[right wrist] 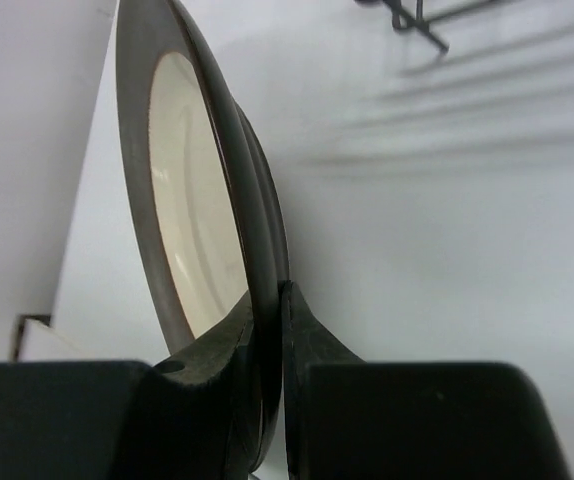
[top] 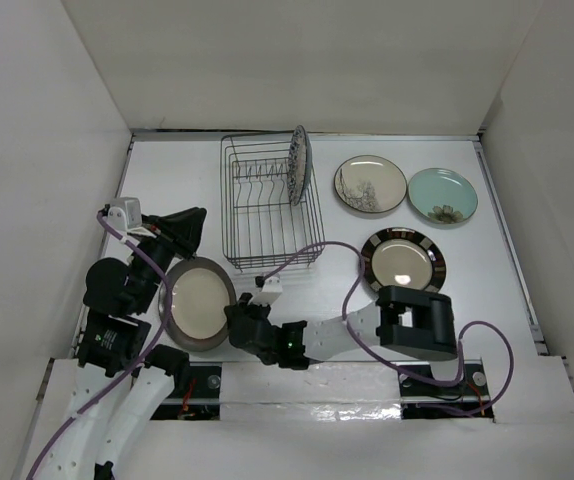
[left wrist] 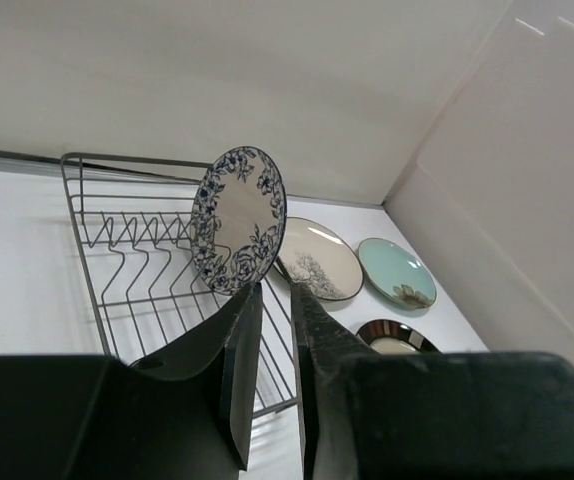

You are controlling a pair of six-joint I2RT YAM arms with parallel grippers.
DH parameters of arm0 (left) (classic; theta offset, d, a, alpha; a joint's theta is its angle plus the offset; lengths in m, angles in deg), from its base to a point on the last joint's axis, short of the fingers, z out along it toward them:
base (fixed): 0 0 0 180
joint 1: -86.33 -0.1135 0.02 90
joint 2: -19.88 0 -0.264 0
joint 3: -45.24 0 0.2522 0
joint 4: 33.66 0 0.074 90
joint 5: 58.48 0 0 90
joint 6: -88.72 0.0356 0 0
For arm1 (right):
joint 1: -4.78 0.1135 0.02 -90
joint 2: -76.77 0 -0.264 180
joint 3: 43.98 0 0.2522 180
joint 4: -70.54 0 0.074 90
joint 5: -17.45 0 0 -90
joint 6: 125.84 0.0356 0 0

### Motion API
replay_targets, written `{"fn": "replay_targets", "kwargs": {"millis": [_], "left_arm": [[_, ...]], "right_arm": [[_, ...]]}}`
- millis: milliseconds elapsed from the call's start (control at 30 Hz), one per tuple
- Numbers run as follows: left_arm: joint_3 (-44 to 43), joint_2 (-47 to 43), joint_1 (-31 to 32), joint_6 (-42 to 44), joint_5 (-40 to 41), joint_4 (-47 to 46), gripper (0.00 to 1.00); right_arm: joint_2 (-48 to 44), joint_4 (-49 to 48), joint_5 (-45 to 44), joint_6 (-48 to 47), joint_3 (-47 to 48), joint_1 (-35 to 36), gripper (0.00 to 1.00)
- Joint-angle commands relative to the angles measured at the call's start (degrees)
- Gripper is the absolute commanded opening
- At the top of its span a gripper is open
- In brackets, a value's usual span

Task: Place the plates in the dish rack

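Observation:
The beige plate with a brown rim (top: 199, 297) is at the near left, tilted up on edge. My right gripper (top: 239, 322) is shut on its right rim; in the right wrist view the fingers (right wrist: 270, 295) pinch the rim of the plate (right wrist: 192, 200). My left gripper (top: 189, 232) hovers by the plate's far edge, jaws narrowly apart and empty (left wrist: 275, 288). The dish rack (top: 267, 215) holds the blue-white patterned plate (top: 300, 165) upright at its right end. The branch-motif plate (top: 370, 184), pale green plate (top: 442, 195) and dark-rimmed plate (top: 403, 260) lie flat to the right.
White walls enclose the table on the left, back and right. A purple cable (top: 312, 255) loops from the right arm past the rack's near corner. The right arm's base (top: 417, 325) sits below the dark-rimmed plate.

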Motion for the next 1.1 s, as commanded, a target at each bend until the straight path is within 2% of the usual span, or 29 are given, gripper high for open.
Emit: {"fn": "replay_targets", "kwargs": {"millis": [0, 33, 133, 267, 433, 500, 633, 800, 867, 933, 1067], "left_arm": [[-5.4, -0.5, 0.2, 1.0, 0.4, -1.1, 0.16], [-6.3, -0.7, 0.2, 1.0, 0.2, -1.1, 0.17], [-9.2, -1.6, 0.2, -0.1, -1.5, -1.1, 0.23], [-13.4, -3.2, 0.2, -0.4, -3.3, -0.4, 0.33], [-16.2, -5.2, 0.2, 0.1, -1.8, 1.3, 0.38], [-16.2, -5.6, 0.2, 0.1, -1.7, 1.7, 0.39], [-14.8, -6.5, 0.2, 0.1, -0.8, 1.8, 0.43], [-7.6, -10.4, 1.2, -0.1, 1.7, -1.4, 0.44], [-4.7, -12.5, 1.2, -0.2, 2.1, -3.4, 0.45], [-2.6, -12.8, 1.9, 0.3, 3.1, -2.9, 0.46], [-1.7, -12.5, 4.6, 1.6, 4.4, -2.6, 0.46]], "right_arm": [[-8.8, -7.0, -12.6, -15.1, 0.0, 2.9, 0.00], [-9.7, -9.0, -13.4, -20.6, 0.0, 4.2, 0.00], [-14.3, -9.4, -16.8, -29.3, 1.1, 5.4, 0.00], [-21.1, -8.5, -15.1, -37.6, 2.6, 5.2, 0.00], [-24.7, 0.2, -10.2, -42.6, 9.7, 0.2, 0.00], [-26.3, 0.9, -8.9, -44.2, 10.8, -2.1, 0.00], [-27.6, 8.4, -6.0, -45.7, 15.2, -12.0, 0.00], [-25.9, 14.8, -7.6, -54.3, 25.8, -20.8, 0.00], [-22.3, 20.2, -10.5, -57.9, 30.7, -24.2, 0.00], [-17.7, 20.7, -15.8, -65.2, 39.2, -25.9, 0.00], [-10.9, 23.0, -16.0, -69.5, 45.8, -27.7, 0.00]]}}
